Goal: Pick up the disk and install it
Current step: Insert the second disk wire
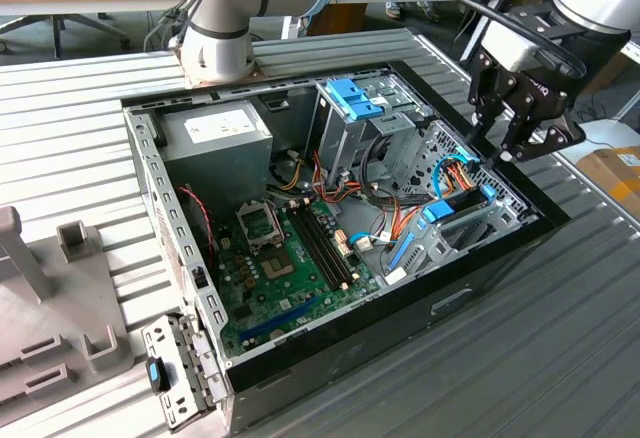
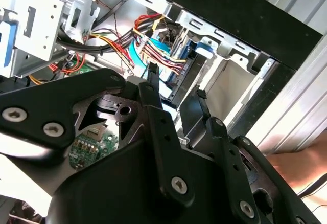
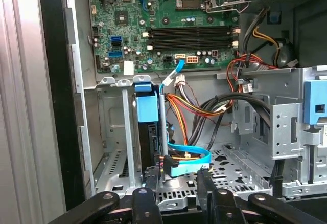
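Your claw hangs over the case rim at about 2 o'clock in the exterior view. Its fingers stand apart with nothing between them. You see the same gap in both wrist views.

The disk sits on edge inside the case, slotted in the grey bay at about 3 o'clock of the case in the exterior view, just below the claw and apart from it. In the first wrist view you see its black body with the blue tab on its end. Orange and blue cables run just beside it.

The board lies at the case's centre, and the cage with the blue latch is at 12 o'clock. The case rests on the slatted desk.
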### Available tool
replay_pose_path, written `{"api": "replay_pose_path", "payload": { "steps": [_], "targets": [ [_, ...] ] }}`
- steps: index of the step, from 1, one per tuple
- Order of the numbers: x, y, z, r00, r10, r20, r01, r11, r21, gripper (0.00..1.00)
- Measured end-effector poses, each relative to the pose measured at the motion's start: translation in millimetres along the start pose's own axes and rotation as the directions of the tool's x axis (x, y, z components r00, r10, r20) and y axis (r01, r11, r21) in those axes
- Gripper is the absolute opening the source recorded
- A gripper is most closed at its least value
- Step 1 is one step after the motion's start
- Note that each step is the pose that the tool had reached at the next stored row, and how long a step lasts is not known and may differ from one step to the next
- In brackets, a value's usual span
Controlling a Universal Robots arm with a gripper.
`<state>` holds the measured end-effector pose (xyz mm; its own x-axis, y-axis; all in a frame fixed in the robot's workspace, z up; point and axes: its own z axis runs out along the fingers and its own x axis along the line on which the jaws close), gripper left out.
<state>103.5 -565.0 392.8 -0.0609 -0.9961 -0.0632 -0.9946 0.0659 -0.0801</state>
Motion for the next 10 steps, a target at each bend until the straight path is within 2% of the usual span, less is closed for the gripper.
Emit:
{"api": "replay_pose_path", "payload": {
  "steps": [5, 10],
  "targets": [
    [1.3, 8.4, 3.1, 1.0000, 0.003, -0.0002, -0.003, 1.0000, 0.0002, 0.44],
    [1.4, 8.7, 8.0, 1.0000, 0.003, -0.0013, -0.003, 1.0000, 0.0003, 0.44]
  ]
}}
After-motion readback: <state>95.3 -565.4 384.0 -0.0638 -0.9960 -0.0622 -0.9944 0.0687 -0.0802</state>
